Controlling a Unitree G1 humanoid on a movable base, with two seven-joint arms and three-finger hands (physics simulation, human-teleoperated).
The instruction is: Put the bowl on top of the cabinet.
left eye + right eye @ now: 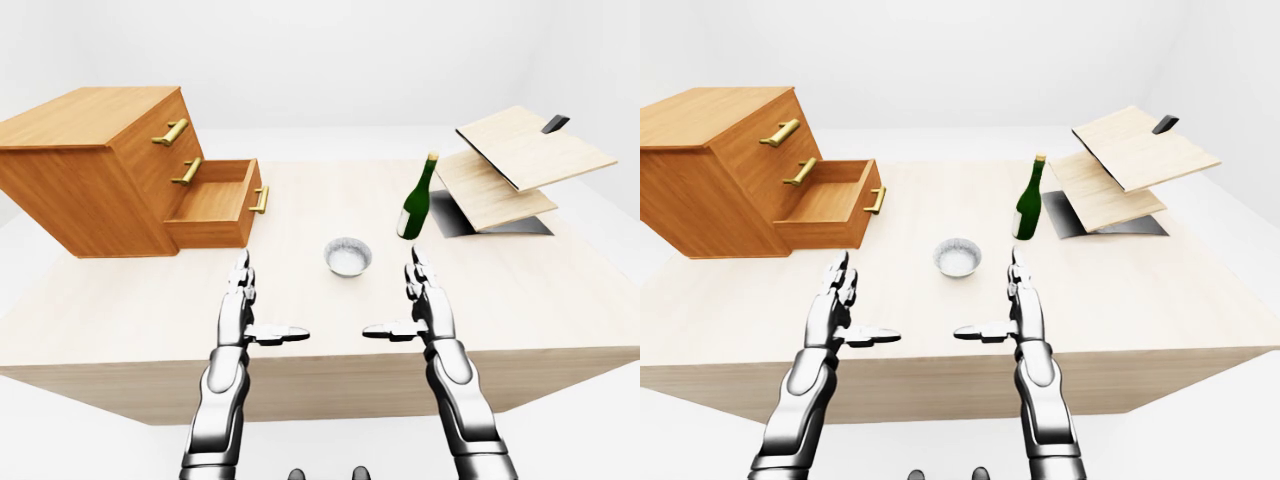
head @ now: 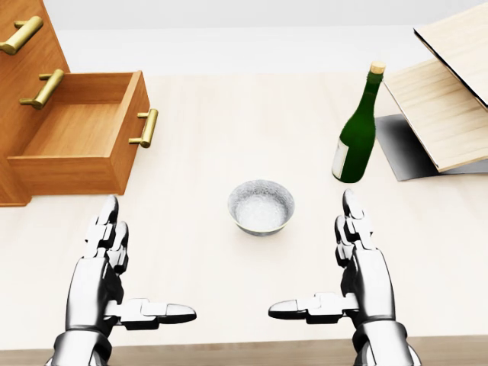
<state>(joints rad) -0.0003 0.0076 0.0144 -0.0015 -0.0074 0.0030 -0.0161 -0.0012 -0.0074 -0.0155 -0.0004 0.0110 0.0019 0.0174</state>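
The bowl is sitting on the counter, between the two hands and touching neither. The left hand and right hand are hovering with fingers spread, both released and grasping nothing. The cabinet is standing at the head view's left, its lowest drawer hanging open. A green bottle is standing upright nearby (its pale label is too small to read).

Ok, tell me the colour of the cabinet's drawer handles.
Brass-gold handles on the wooden cabinet, clearest in the head view.
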